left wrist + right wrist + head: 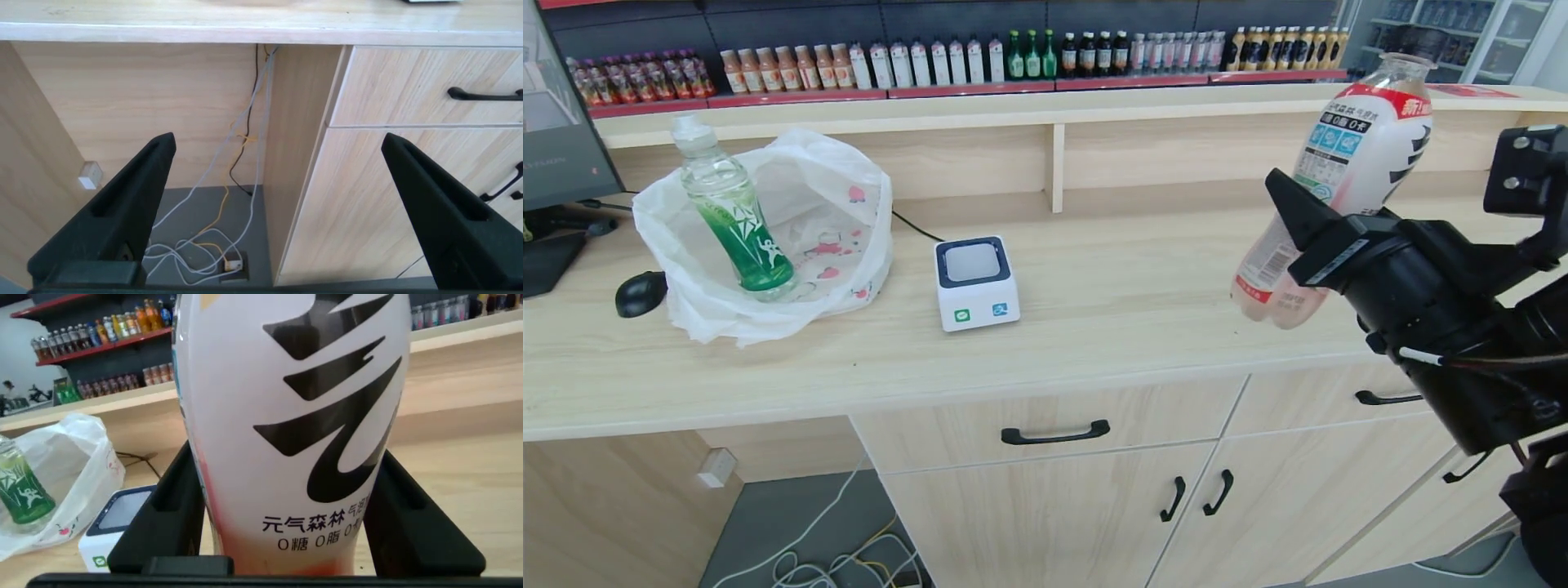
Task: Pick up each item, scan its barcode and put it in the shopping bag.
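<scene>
Fingers (1297, 211) of right gripper (288, 457) cover bottle (1347, 147) middle, grip apparently firm

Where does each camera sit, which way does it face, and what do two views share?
Head view: on the robot's head, looking forward and down at the counter with shopping bag, scanner and the right hand holding a pink bottle.
Left wrist view: on the left wrist, low, facing cabinet front and cables under the counter; the open left hand shows.
Right wrist view: on the right wrist, facing the pink bottle; the hand's fingers flank it.
Shared: head and right wrist views both show pink bottle, scanner, shopping bag.
</scene>
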Robot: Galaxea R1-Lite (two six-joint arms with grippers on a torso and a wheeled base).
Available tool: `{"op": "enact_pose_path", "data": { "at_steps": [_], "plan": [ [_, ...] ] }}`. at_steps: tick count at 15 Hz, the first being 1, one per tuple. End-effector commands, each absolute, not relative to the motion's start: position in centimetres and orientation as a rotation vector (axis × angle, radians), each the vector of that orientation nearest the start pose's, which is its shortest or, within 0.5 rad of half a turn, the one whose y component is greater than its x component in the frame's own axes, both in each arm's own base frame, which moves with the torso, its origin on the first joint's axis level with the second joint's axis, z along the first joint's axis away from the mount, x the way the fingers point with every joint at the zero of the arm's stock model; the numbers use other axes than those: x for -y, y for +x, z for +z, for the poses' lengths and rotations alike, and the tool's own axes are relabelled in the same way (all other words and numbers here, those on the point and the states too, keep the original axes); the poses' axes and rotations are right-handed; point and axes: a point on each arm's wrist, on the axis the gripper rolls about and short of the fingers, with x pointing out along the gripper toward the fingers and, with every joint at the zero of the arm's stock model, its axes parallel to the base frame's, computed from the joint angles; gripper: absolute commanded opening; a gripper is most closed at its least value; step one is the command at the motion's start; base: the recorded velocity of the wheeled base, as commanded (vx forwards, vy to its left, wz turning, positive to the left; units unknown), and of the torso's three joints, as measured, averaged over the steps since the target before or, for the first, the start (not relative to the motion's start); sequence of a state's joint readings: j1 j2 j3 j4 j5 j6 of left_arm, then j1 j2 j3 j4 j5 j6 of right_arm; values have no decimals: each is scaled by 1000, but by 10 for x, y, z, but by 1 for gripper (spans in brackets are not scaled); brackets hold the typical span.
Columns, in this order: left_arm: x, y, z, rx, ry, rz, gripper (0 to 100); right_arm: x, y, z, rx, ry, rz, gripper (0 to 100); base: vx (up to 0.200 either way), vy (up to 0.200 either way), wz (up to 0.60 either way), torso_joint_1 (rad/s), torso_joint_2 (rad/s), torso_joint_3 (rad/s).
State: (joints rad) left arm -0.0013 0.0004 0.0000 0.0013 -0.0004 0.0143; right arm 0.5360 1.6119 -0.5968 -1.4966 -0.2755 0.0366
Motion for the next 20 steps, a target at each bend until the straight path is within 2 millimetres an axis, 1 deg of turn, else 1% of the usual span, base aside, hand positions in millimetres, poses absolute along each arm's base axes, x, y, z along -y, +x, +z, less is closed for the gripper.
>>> {"op": "enact_pose_path", "data": {
  "at_steps": [1,4,5,11,16,20],
  "plan": [
    [0,-23,75,-2,15,-2,100,-121,230,235,442,224,238,0,0,200,0,-7,-2,7],
    [0,-23,75,-2,11,-2,100,-111,233,227,425,214,154,0,0,200,0,-1,-1,6],
    [0,-23,75,-2,9,-2,100,-111,233,225,418,218,133,0,0,200,0,17,17,2],
    [0,-23,75,0,5,0,100,-112,233,217,389,207,153,0,0,200,0,3,2,3],
    [0,-23,75,-2,2,0,100,-112,238,215,385,188,143,0,0,200,0,0,0,6],
    [0,-23,75,0,6,0,100,-112,242,217,396,181,134,0,0,200,0,2,4,5]
  ]
}}
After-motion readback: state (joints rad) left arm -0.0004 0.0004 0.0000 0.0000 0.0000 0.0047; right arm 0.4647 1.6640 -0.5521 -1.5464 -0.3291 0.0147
